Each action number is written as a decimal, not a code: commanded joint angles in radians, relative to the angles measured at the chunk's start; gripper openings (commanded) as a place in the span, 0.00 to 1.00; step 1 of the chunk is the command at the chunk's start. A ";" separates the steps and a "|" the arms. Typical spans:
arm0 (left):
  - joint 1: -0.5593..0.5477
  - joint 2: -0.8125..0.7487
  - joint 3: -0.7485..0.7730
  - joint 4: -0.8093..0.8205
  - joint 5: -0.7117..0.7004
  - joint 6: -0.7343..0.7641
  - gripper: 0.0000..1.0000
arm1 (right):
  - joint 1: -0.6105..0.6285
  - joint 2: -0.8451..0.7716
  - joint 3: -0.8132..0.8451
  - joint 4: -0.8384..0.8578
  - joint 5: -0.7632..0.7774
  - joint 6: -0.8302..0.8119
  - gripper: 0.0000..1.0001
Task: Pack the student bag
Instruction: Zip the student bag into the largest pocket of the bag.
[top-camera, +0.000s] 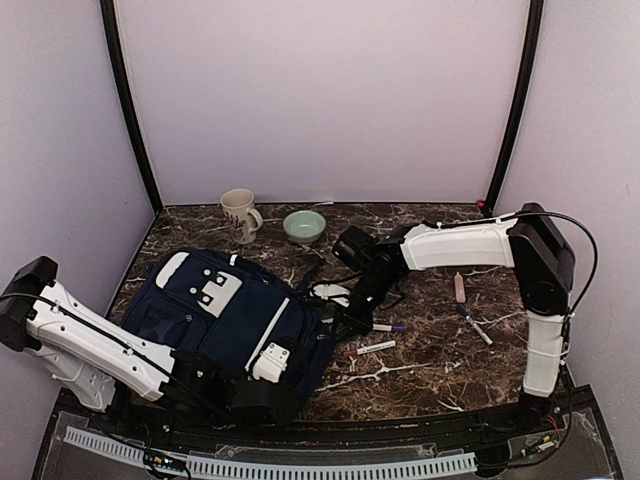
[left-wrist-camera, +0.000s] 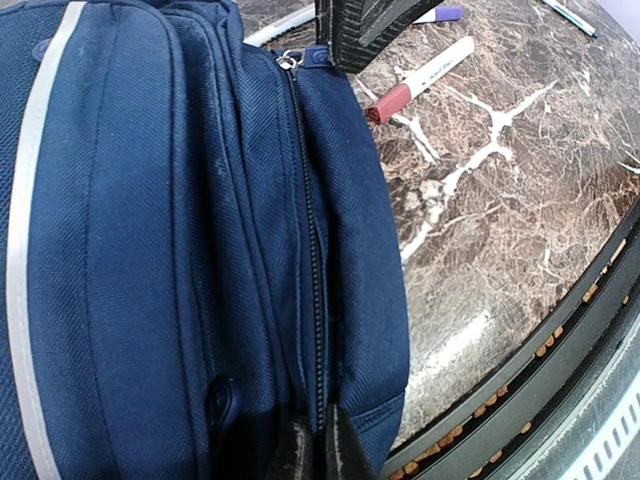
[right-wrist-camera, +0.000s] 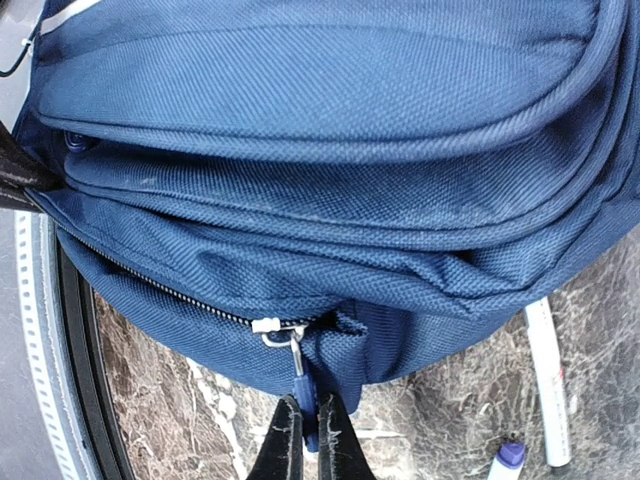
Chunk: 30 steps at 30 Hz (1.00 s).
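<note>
The student bag (top-camera: 230, 310) lies near-left on the counter (top-camera: 440, 350). Unzipping is underway, I judge: the right hand (right-wrist-camera: 305, 428) pinches the zipper pull (right-wrist-camera: 299, 372) while the left hand (left-wrist-camera: 322, 452) clamps the bag's fabric. Next comes a steady pull along the closed zipper.

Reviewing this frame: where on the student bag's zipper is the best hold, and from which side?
The thin blue pull tab hanging off the metal slider, approached from outside the student bag edge. It dangles clear of the fabric, so two fingers can pinch it flat. The right end effector is shut on it this way.
</note>
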 joint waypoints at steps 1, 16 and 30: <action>-0.080 -0.047 -0.052 -0.308 0.158 -0.060 0.00 | -0.111 -0.020 0.064 0.073 0.302 -0.013 0.00; -0.091 -0.035 0.005 -0.479 0.010 -0.122 0.31 | 0.158 -0.064 0.204 -0.368 0.196 -0.109 0.00; -0.018 -0.135 -0.006 -0.072 -0.145 0.135 0.52 | 0.220 -0.057 0.241 -0.361 0.037 -0.063 0.00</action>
